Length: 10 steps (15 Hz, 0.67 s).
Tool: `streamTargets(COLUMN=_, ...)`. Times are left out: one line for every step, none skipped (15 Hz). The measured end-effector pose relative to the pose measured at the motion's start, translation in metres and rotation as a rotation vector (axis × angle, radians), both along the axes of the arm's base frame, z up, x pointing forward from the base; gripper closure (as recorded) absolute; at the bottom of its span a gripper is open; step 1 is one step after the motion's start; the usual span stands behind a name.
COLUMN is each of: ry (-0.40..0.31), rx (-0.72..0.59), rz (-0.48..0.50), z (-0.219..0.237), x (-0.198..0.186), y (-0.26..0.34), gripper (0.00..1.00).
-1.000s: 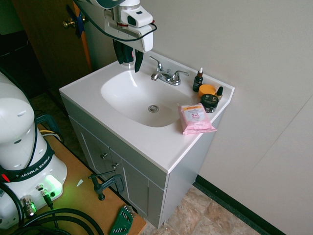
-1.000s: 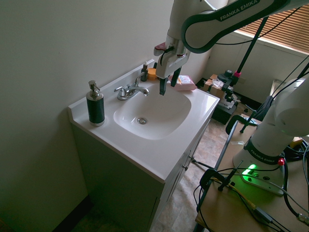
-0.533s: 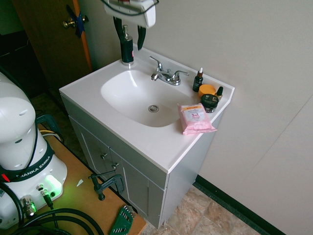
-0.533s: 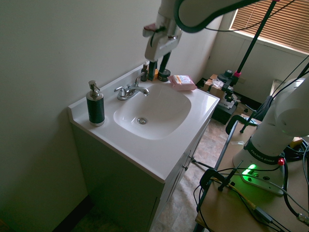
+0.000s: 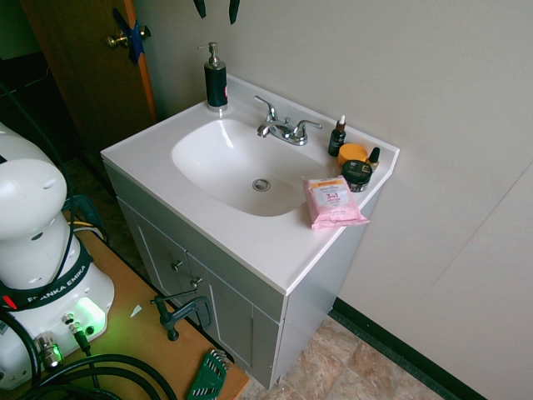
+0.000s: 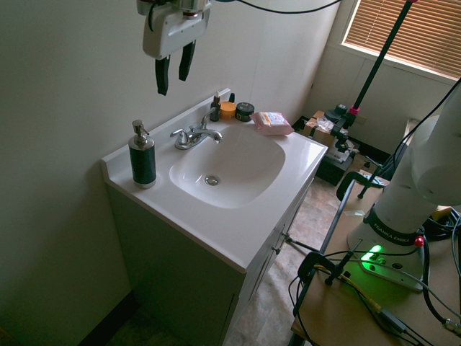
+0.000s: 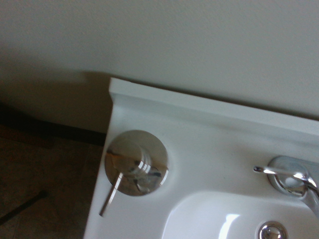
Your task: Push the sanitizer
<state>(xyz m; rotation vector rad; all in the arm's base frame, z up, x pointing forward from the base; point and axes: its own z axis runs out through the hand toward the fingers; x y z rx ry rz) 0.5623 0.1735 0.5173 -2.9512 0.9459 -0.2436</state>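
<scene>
The sanitizer (image 5: pixel 216 81) (image 6: pixel 142 156), a tall black pump bottle with a silver head, stands upright on the back corner of the white vanity top (image 5: pixel 250 242), beside the basin. The wrist view looks straight down on the sanitizer's silver pump head (image 7: pixel 135 163). My gripper (image 6: pixel 173 71) hangs open well above the bottle, close to the wall, with nothing between its fingers. In the first exterior view only the dark fingertips (image 5: pixel 231 10) show at the top edge.
A chrome faucet (image 5: pixel 283 127) (image 6: pixel 194 134) sits behind the basin (image 5: pixel 241 162). At the far corner stand a small dropper bottle (image 5: pixel 337 137), an orange-lidded jar (image 5: pixel 353 153), a squat black jar (image 5: pixel 357 174) and a pink wipes pack (image 5: pixel 333 201). The wall runs right behind the bottle.
The gripper has risen from just over the basin and swung toward the sanitizer's corner, ending high above the bottle. Its fingers stayed open. The sanitizer has not moved.
</scene>
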Motion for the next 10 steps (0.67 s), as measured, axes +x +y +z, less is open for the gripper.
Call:
streamTargets(ry=0.006, rx=-0.004, rz=0.005, z=-0.001, x=0.005, y=0.008, gripper=1.0)
streamTargets(ry=0.01, rx=-0.006, rz=0.009, z=-0.002, x=0.008, y=0.016, gripper=1.0)
streamTargets(ry=0.012, rx=-0.007, rz=0.012, z=-0.002, x=0.011, y=0.022, gripper=1.0)
streamTargets(ry=0.013, rx=-0.009, rz=0.015, z=-0.003, x=0.013, y=0.026, gripper=1.0)
streamTargets(ry=0.016, rx=-0.015, rz=0.018, z=-0.004, x=0.014, y=0.03, gripper=1.0)
streamTargets(ry=0.017, rx=-0.021, rz=0.02, z=-0.005, x=0.015, y=0.034, gripper=1.0)
streamTargets(ry=0.018, rx=-0.025, rz=0.022, z=-0.007, x=0.015, y=0.038, gripper=1.0)
streamTargets(ry=0.019, rx=-0.03, rz=0.022, z=-0.009, x=0.015, y=0.042, gripper=1.0)
streamTargets(ry=0.018, rx=-0.037, rz=0.025, z=-0.012, x=0.015, y=0.047, gripper=1.0)
streamTargets(ry=0.018, rx=-0.043, rz=0.027, z=-0.014, x=0.015, y=0.053, gripper=1.0)
